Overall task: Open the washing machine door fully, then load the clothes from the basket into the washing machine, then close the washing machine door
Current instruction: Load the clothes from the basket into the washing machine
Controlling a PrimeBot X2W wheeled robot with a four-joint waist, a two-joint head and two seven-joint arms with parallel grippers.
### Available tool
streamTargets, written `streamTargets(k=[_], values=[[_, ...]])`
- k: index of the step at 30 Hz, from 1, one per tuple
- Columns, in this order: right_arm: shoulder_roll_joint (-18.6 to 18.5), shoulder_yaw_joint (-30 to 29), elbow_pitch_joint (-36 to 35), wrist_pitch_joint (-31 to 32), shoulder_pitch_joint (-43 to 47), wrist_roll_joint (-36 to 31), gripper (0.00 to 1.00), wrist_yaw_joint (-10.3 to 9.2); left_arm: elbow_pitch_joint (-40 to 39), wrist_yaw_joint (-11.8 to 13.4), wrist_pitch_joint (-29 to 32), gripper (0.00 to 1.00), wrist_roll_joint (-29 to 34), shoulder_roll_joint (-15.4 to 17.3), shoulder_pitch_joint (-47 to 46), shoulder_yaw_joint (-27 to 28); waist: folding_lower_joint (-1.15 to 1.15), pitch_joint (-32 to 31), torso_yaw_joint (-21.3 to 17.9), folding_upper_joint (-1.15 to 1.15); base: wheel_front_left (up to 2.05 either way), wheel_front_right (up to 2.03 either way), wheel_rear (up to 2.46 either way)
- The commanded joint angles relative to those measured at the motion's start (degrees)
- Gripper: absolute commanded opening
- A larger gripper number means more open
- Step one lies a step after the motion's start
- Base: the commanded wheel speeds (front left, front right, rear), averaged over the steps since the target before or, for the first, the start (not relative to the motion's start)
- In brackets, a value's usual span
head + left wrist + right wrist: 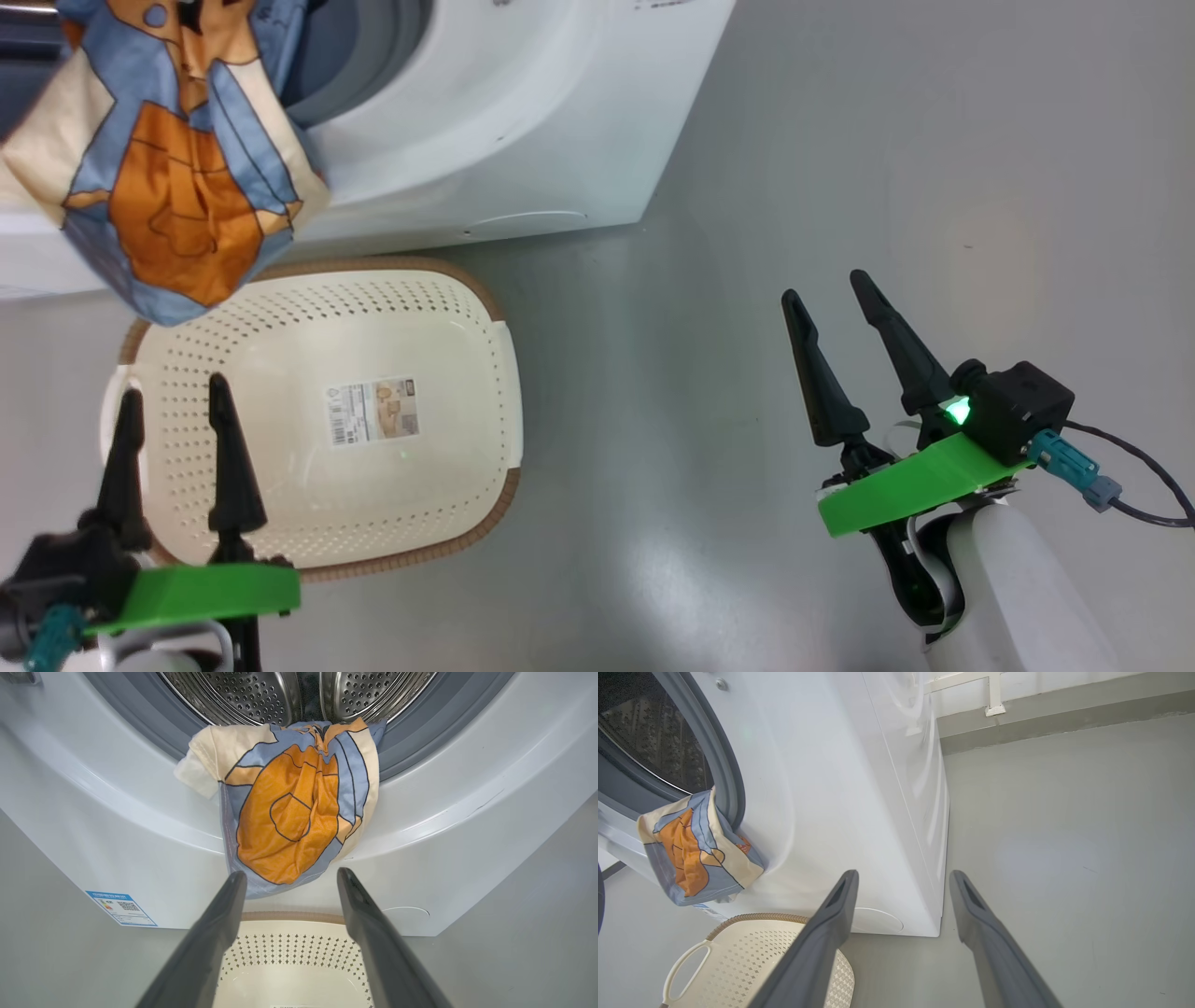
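Smooth grey floor [794, 187], perforated cream basket [448, 308], soft printed clothes [289, 807] draped from steel drum [243, 690]

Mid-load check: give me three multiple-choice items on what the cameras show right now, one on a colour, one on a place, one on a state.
1. What colour is the rim of the basket?
A) brown
B) green
C) black

2. Where are the clothes?
A) in the basket
B) hanging out over the lip of the washing machine opening
C) lying on top of the machine

3. What state is the left claw in?
A) shut on the clothes
B) open and empty
C) shut on the basket's handle

Answers:
1 A, the woven-look edge around the cream body is brown.
2 B, the fabric spills from the opening down the white front, above the basket.
3 B, it stands spread over the basket with nothing gripped.
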Motion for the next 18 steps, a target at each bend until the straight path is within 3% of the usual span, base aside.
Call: streamTargets(k=[1, 18], values=[[0.4, 1.5, -1.5, -0.7, 0.2, 0.1, 1.0, 0.36, 0.5, -0.4, -0.3, 1.0, -0.3, 0.7, -1.8, 1.9, 0.0, 0.8, -0.8, 0.0, 0.0, 0.0, 0.0], [0.4, 1.4, -2.9, -0.7, -0.6, 0.8, 1.0, 0.36, 14.0, -5.2, -0.3, 1.0, 0.6, 1.7, -17.2, 4.9, 0.0, 6.2, -3.9, 0.0, 0.0, 0.0, 0.0]])
